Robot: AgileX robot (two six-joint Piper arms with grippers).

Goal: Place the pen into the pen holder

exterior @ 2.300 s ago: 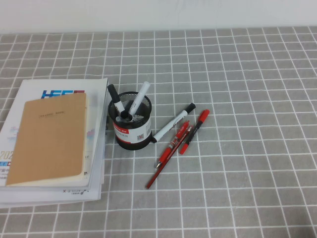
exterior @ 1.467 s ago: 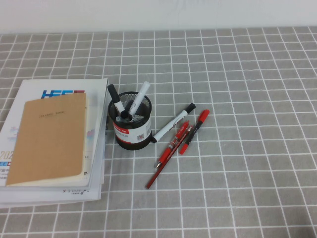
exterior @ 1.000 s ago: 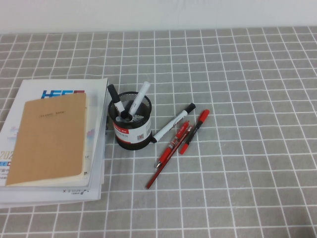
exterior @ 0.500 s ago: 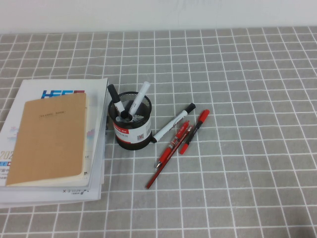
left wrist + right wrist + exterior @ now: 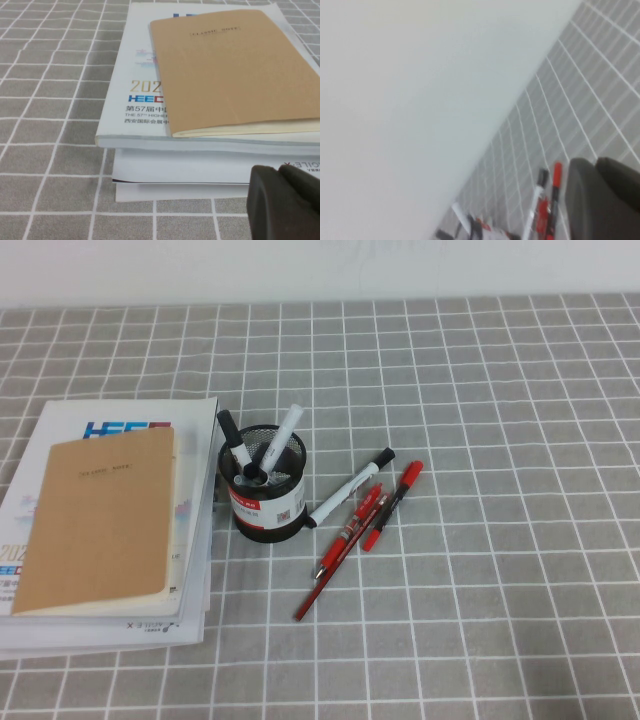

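Note:
The pen, with red cap, black barrel and red tail, lies on the grey checked cloth to the right of the pen holder, a black mesh cup holding several markers. Neither gripper's fingers show in the high view. My left gripper is shut and empty, low beside the stack of books. My right gripper is shut and empty, raised and tilted, with the pen and the pen holder ahead of it.
A white marker with a black cap, a translucent red click pen and a thin red pen lie beside the pen. A brown notebook tops a stack of white booklets on the left, which also shows in the left wrist view.

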